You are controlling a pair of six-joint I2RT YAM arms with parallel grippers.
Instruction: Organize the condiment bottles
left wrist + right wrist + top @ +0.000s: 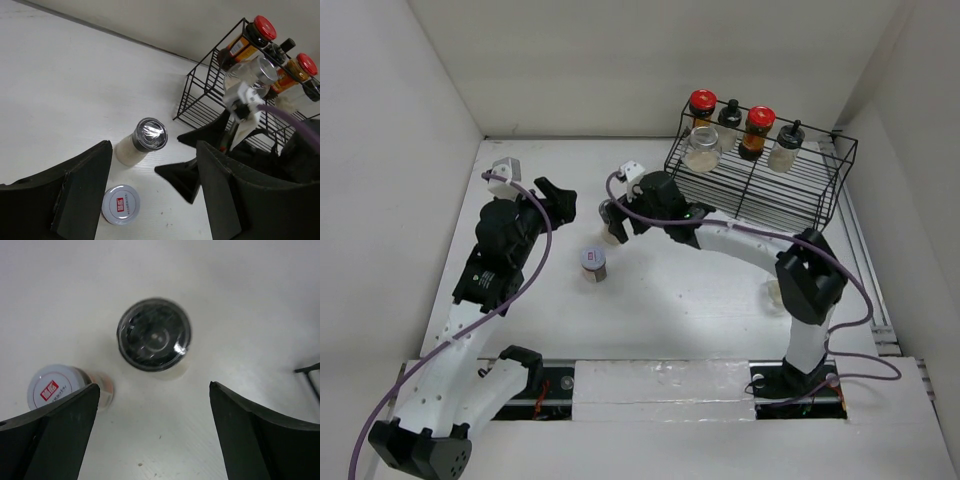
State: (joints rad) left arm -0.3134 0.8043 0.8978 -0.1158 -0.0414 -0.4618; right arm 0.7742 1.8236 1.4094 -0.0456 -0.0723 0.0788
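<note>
at frame centre, your right gripper [612, 222] hangs jaws apart above the dark-capped bottle [154, 335], seemingly to grasp it for the rack [790, 190]

The left arm [470, 335] and right arm [745, 240] share white links, black joints and black wedge-shaped jaws; purple cables [550, 250] loop alongside each.

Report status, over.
Left pincer open, empty. Right pincer open over black-capped bottle. Grey-lidded shaker close beside, may crowd the grasp.
</note>
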